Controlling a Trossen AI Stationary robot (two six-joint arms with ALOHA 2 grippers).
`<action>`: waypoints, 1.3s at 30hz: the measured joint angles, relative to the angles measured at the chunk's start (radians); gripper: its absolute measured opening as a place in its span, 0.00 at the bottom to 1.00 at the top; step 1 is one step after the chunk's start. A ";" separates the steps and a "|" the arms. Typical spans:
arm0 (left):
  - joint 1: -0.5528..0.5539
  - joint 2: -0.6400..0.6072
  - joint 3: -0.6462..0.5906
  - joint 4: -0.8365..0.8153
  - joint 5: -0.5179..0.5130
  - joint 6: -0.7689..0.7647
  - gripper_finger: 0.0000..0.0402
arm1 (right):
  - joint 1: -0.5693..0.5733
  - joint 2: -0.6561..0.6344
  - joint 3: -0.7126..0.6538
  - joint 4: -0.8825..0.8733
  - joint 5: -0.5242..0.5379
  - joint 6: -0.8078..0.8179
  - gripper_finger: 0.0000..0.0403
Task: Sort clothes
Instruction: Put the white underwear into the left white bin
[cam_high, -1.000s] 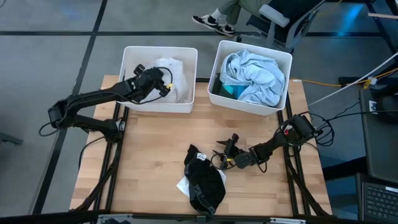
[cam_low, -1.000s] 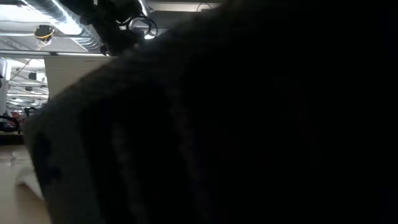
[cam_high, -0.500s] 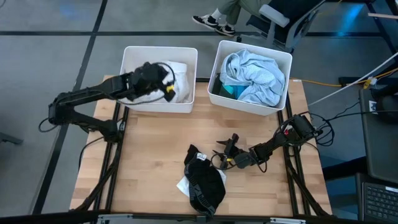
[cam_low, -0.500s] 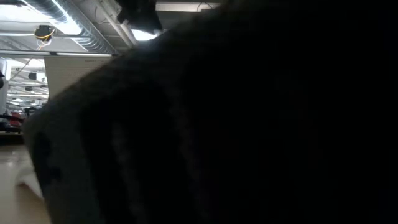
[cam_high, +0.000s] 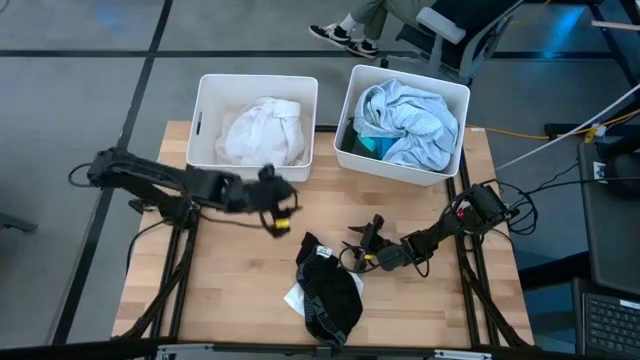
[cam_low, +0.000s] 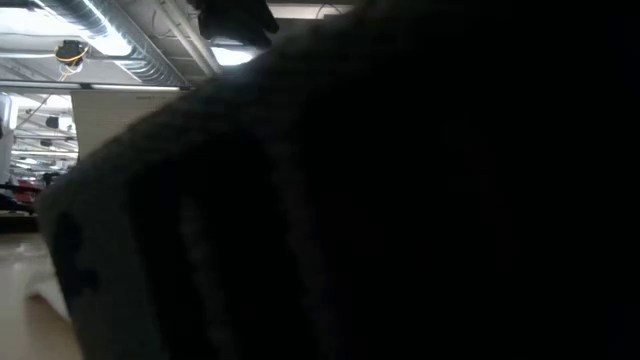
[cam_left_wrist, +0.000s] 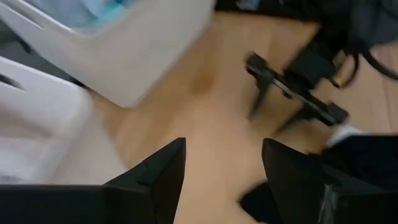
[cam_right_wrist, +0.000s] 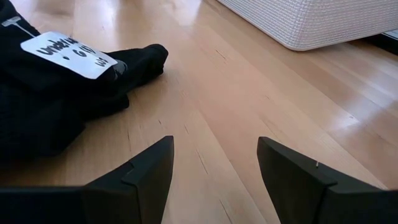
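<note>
From above, the left end effector (cam_high: 281, 205) is seen over the bench (cam_high: 230, 290), just in front of the left bin (cam_high: 205, 120), which holds a white garment (cam_high: 262, 130). Pale blue and teal clothes (cam_high: 410, 115) fill the right bin (cam_high: 352, 150). A black garment (cam_high: 330, 285) with a white piece under it lies near the front edge of the bench, with the right end effector (cam_high: 360, 245) just beside it.

The low view is almost wholly blocked by dark fabric (cam_low: 400, 200); nothing useful can be told from it.

In the left wrist view, the left fingers (cam_left_wrist: 163, 174) are spread wide and empty above bare wood, with the right arm's end effector (cam_left_wrist: 295, 93) ahead.

In the right wrist view, the right fingers (cam_right_wrist: 146, 171) are spread fairly wide, holding nothing, low over the bench beside the black garment (cam_right_wrist: 56, 93) with its white label (cam_right_wrist: 68, 46).

A collision is judged the main risk, since both end effectors are near the same garment. A shallow pinch could also lift only one layer, so that the white piece is left behind or dragged into the wrong bin.
</note>
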 joint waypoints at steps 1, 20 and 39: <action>-0.019 0.020 -0.011 0.015 0.000 -0.014 0.50 | 0.000 0.000 0.000 0.000 0.000 0.000 0.58; -0.173 0.425 -0.031 0.347 0.319 -0.142 0.49 | 0.036 0.000 0.001 -0.067 -0.155 0.208 0.58; -0.202 0.539 -0.031 0.387 0.310 -0.166 0.30 | 0.168 0.000 0.002 -0.053 -0.051 0.340 0.58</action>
